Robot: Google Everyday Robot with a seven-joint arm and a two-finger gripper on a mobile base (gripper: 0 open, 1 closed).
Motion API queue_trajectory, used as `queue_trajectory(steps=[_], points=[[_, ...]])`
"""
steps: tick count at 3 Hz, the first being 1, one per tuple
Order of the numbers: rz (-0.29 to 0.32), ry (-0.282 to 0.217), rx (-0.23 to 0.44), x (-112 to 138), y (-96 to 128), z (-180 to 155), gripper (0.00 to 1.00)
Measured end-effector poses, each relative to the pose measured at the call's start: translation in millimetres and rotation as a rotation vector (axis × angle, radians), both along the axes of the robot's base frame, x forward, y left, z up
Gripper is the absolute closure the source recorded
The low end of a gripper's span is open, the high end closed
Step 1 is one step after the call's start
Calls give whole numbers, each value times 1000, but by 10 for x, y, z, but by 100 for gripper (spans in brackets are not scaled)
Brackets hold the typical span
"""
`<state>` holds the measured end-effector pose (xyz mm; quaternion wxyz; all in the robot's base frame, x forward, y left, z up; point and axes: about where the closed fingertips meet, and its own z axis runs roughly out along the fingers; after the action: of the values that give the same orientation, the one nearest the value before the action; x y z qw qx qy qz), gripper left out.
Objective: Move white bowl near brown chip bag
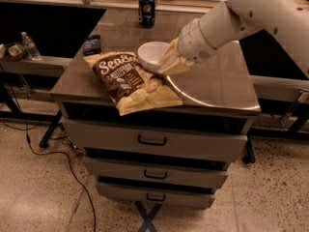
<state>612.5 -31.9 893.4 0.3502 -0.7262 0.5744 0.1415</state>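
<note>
We list:
- Gripper (pixel 164 64): over the table (pixel 219 83), fingers (pixel 174 58) opening at the bowl's (pixel 150 55) right rim.
- Bowl: white, upright, just left of the fingers, at the bag's (pixel 129 81) upper right edge; contact with the bag we cannot tell.
- Bag: flat, left of and below the fingers.
- Can (pixel 147 9): well behind the fingers.
- Packet (pixel 91 44): far left of them.

Glossy white bowl (pixel 149 55) beside gripper (pixel 170 63)
</note>
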Motion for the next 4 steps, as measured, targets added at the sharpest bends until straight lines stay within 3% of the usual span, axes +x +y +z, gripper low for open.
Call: queue_trajectory(steps=[1,2,3,4], points=[[16,-4,-4,18,141,-146,32],[-5,-19,-12,91,138,-191,2],[-82,-42,-22,238,-75,-127,0],[-275,-109,5,571,-736,379,0]])
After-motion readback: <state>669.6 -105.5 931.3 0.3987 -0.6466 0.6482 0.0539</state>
